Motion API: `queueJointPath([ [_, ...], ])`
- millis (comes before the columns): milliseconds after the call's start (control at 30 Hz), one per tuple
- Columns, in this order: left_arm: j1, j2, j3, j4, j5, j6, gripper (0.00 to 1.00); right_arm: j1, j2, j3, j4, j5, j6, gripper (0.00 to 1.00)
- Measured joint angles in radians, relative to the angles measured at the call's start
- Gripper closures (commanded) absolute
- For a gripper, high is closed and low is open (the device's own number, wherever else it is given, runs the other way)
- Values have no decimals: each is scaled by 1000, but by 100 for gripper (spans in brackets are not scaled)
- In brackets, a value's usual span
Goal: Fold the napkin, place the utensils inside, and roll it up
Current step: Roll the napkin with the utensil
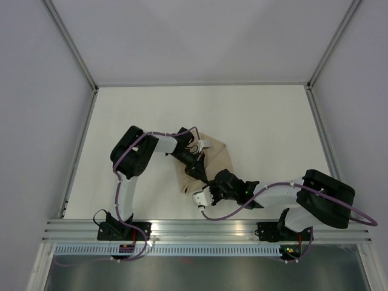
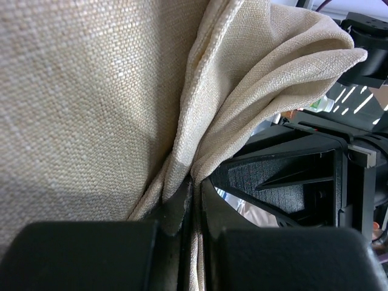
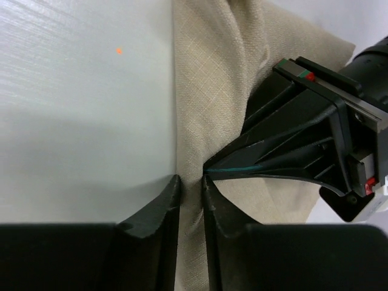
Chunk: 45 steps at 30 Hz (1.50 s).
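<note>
The tan napkin (image 1: 219, 155) lies bunched near the middle of the white table, partly under both arms. My left gripper (image 1: 198, 171) is shut on a gathered fold of the napkin (image 2: 91, 91), which runs down between its jaws (image 2: 194, 191). My right gripper (image 1: 210, 183) meets it from the near side and is closing on the napkin's edge (image 3: 206, 73), the cloth between its fingertips (image 3: 191, 189). The two grippers almost touch: the left one (image 3: 303, 142) fills the right of the right wrist view. The utensils are out of view.
The white table (image 1: 260, 121) is bounded by metal frame posts at the back corners (image 1: 95, 90) and a rail along the near edge (image 1: 206, 227). Bare table shows left of the cloth in the right wrist view (image 3: 79, 109).
</note>
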<state>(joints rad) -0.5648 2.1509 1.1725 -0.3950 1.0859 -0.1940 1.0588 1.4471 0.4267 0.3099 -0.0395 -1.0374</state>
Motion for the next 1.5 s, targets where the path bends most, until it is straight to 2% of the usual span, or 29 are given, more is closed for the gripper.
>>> queueJointPath([
  [33,1,0,0,-2,0,2,98,0,1,10,-20,-3,0,83],
  [100,2,0,0,-5,0,5,98,-2,3,37,-68,-12,2,85],
  [300,5,0,3,-23,-1,19,96,-26,27,148,-249,-62,29,99],
  [533,5,-3,5,-31,-10,27,81,-82,82,296,-468,-164,72,99],
  [600,5,-13,5,-34,-25,28,73,-98,101,333,-517,-192,82,99],
  [667,4,-31,5,-43,-48,28,69,-117,118,372,-568,-222,93,99],
  [700,5,-41,5,-46,-58,28,63,-126,125,388,-590,-235,100,99],
  [933,19,-132,-11,5,-163,-3,52,-183,194,477,-695,-337,113,99],
  [1133,79,-220,-82,87,-287,-100,52,-235,282,597,-836,-428,114,99],
  [1200,109,-277,-124,116,-367,-140,51,-255,327,657,-903,-464,106,99],
  [1367,194,-520,-260,173,-597,-237,51,-313,457,818,-1089,-571,75,99],
  [1500,218,-763,-338,200,-805,-295,48,-370,574,946,-1246,-668,35,99],
])
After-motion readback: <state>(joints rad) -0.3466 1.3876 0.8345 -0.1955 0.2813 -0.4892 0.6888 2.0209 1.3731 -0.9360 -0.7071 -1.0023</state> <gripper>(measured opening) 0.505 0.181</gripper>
